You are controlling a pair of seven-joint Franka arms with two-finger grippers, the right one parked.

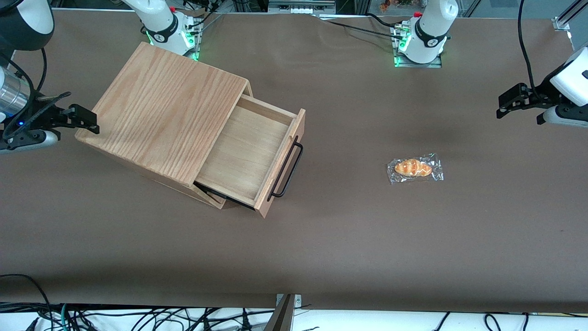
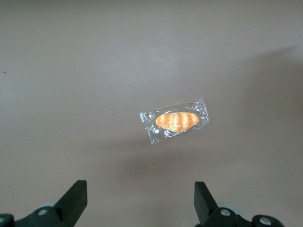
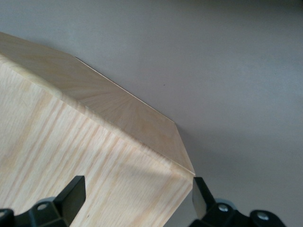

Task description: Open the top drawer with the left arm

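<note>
The top drawer point(image 1: 248, 151) stands pulled well out of the oak box point(image 1: 165, 110), its light-wood inside bare. Its black bar handle point(image 1: 288, 170) is on the front panel, facing the working arm's end of the table. The left arm's gripper point(image 1: 509, 102) hangs above the table at the working arm's end, far from the drawer and touching nothing. In the left wrist view the gripper point(image 2: 140, 191) is open and empty, its black fingertips point(image 2: 78, 194) wide apart over the table.
A bread roll in clear wrap point(image 1: 415, 168) lies on the brown table between the drawer and the gripper; it also shows in the left wrist view point(image 2: 176, 121). The oak box's corner point(image 3: 94, 156) fills the right wrist view. Cables run along the table's near edge.
</note>
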